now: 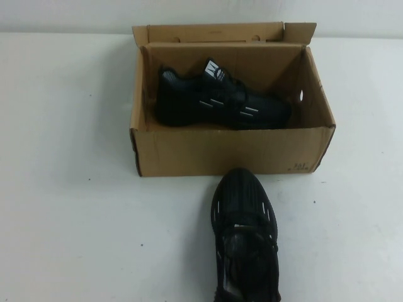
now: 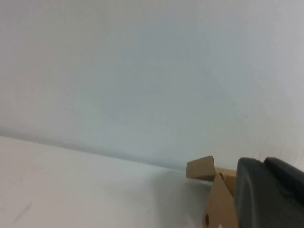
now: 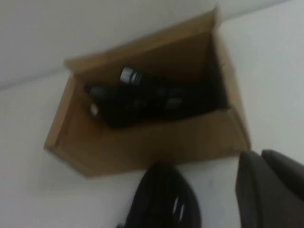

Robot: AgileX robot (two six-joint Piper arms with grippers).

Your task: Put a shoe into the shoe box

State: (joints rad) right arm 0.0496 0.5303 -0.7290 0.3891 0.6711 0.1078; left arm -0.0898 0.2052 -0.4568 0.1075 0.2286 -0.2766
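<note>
The brown cardboard shoe box (image 1: 220, 151) stands open at the table's far middle, its flap lid (image 1: 220, 31) tilted back. One black mesh shoe (image 1: 220, 104) lies on its side inside the box, its white tongue tag up. A second black shoe (image 1: 245, 239) stands on the table just in front of the box, toe toward it. Neither arm shows in the high view. My left gripper (image 2: 264, 164) is shut and holds nothing, with a corner of the box (image 2: 218, 204) beside it. My right gripper (image 3: 260, 156) is shut and empty, near the outer shoe (image 3: 161, 199) and the box (image 3: 156, 142).
White tabletop (image 1: 69, 207) spreads to the left and right of the box. A pale wall (image 1: 63, 16) runs along the table's far edge, right behind the lid.
</note>
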